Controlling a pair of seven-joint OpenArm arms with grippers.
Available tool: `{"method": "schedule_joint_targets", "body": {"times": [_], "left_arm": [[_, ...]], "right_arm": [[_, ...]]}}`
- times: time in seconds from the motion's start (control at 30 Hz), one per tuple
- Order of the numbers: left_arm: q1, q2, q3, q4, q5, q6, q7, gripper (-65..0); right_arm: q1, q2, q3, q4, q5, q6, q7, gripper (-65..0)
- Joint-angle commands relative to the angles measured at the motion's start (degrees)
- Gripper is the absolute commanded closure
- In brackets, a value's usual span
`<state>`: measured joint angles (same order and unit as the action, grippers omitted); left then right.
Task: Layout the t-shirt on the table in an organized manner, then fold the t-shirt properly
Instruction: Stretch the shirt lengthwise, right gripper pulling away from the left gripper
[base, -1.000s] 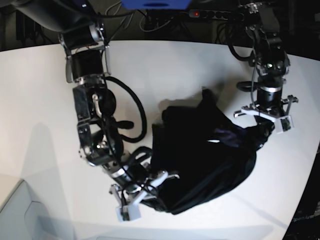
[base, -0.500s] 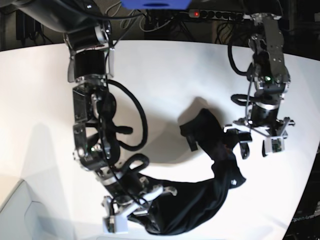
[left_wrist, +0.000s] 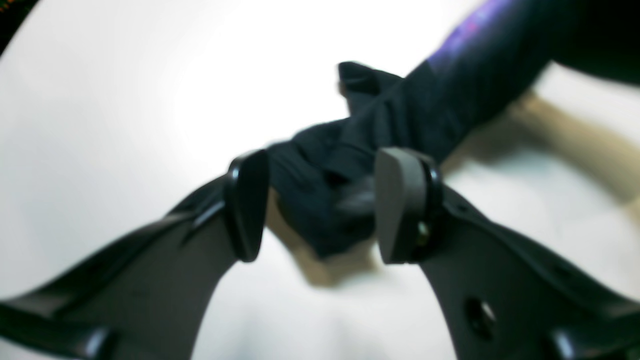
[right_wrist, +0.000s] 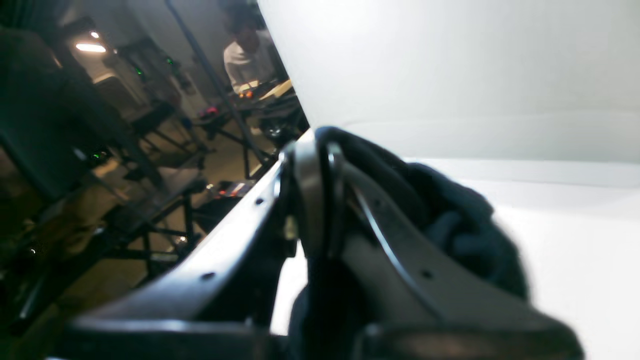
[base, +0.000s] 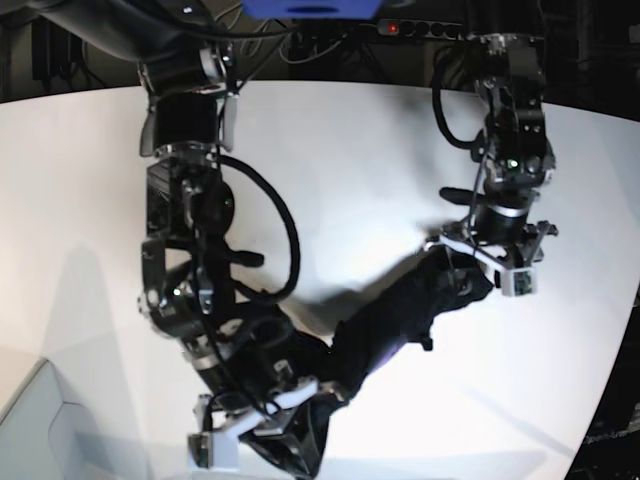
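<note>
The black t-shirt (base: 390, 320) is drawn out into a long rope-like band across the white table (base: 330, 170), running from lower left up to the right. My right gripper (base: 262, 428) sits at the low near end, shut on a bunch of the cloth (right_wrist: 450, 225), which wraps around its fingers (right_wrist: 320, 200). My left gripper (base: 487, 268) hovers at the band's upper right end. In the left wrist view its pads (left_wrist: 247, 205) stand apart, and the shirt's end (left_wrist: 450, 75) lies loosely between them, purple print showing.
The table's curved edge (base: 615, 340) runs close behind the left arm on the right. A pale grey box (base: 30, 420) sits at the lower left corner. Cables and a power strip (base: 430, 28) lie beyond the far edge. A person and stands (right_wrist: 245, 55) are off the table.
My left gripper has opened, letting go of the shirt, and shifted left. My right gripper has lifted its end of the shirt, and the heap is now drawn out into a long band.
</note>
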<state>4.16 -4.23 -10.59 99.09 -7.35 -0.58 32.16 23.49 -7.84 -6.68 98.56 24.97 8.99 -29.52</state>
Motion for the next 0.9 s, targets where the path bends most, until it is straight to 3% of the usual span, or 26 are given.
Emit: {"method": "schedule_joint_targets", "body": {"times": [0.0, 0.3, 0.57, 0.87], "left_arm": [[-0.78, 0.32, -0.18, -0.14, 0.01, 0.27, -1.09, -33.2], [-0.95, 2.08, -0.18, -4.63, 0.28, 0.45, -1.35, -33.5], [-3.77, 2.25, -0.18, -11.13, 0.01, 0.45, -1.35, -47.7], [-9.57, 2.34, -0.18, -14.56, 0.01, 0.36, -1.35, -47.5]], "right_arm": [[1.26, -0.03, 1.89, 0.91, 0.39, -0.07, 2.22, 0.0], [-6.21, 1.73, 3.20, 4.16, 0.48, -0.07, 2.05, 0.0], [-13.42, 4.01, 3.29, 7.68, 0.48, -0.07, 2.05, 0.0], [-20.36, 6.39, 3.47, 10.84, 0.48, -0.07, 2.13, 0.0]]}}
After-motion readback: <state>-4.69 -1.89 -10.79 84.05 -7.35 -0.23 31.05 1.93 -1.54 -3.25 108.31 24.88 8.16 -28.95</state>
